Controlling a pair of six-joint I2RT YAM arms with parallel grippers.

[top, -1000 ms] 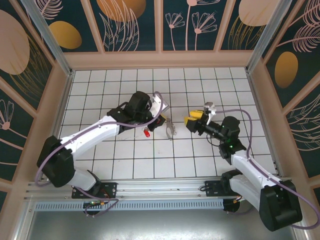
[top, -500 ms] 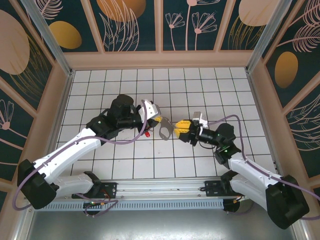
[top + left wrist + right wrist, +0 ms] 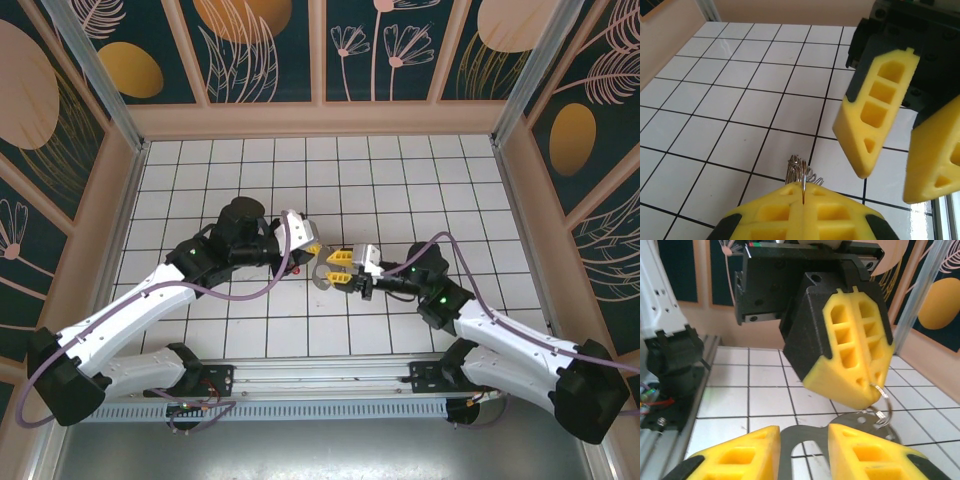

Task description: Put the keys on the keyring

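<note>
Top view: both arms are reaching inward and meeting over the middle of the white tiled table (image 3: 400, 180). The left gripper (image 3: 313, 246) and right gripper (image 3: 340, 270) are facing each other nearly tip to tip. The keyring (image 3: 323, 278) is sitting between them.

Left wrist view: the left gripper's yellow fingers (image 3: 770, 212) are pressing flat together. They are pinching the keyring's thin silvery wire ring (image 3: 801, 172), which is poking out of the seam between them. The right gripper's two fingers are standing apart just beyond, to the upper right.

Right wrist view: the left gripper is coming in from above with the wire ring dangling at its tips, next to the keyring's flat metal body (image 3: 860, 419). That body's U-shaped end is showing beyond the gap between the right gripper's fingers (image 3: 735, 457), which are still part open. Those fingers are not squeezing it.
</note>
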